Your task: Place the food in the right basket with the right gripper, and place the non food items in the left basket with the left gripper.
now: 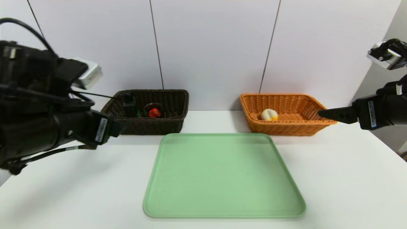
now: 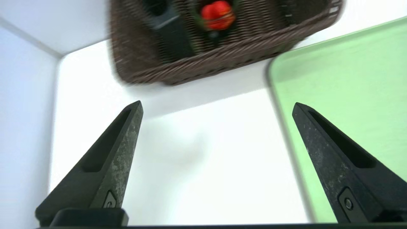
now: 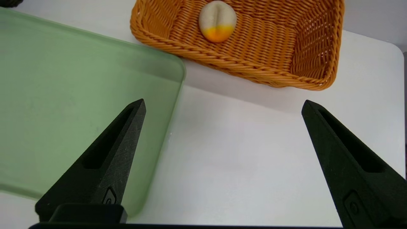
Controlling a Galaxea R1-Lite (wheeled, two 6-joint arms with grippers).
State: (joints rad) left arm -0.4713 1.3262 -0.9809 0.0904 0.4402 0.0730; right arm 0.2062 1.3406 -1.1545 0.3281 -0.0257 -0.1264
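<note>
Resting on a white table (image 1: pixel 334 178), a green tray (image 1: pixel 222 178) lies bare at the centre of the head view, with two wicker baskets behind it against the wall. At about eleven o'clock from the tray stands the dark brown basket (image 1: pixel 149 127); inside it sit a red-topped object (image 1: pixel 154 112) and, just beside that toward nine o'clock, a tall black item (image 1: pixel 129 105) whose kind cannot be told. At about one o'clock from the tray stands the orange basket (image 1: pixel 286 128), holding a cream and orange bun-like piece of food (image 1: pixel 269 114) near its middle.

The left gripper (image 2: pixel 217 106) hangs over bare table at nine o'clock of the tray and short of the brown basket, its jaws spread wide with nothing between them. The right gripper (image 3: pixel 224 103) hangs over bare table at three o'clock of the tray, in front of the orange basket, jaws likewise spread wide and holding nothing. In the head view both arms reach in from the picture's side edges, each well apart from its basket's contents.
</note>
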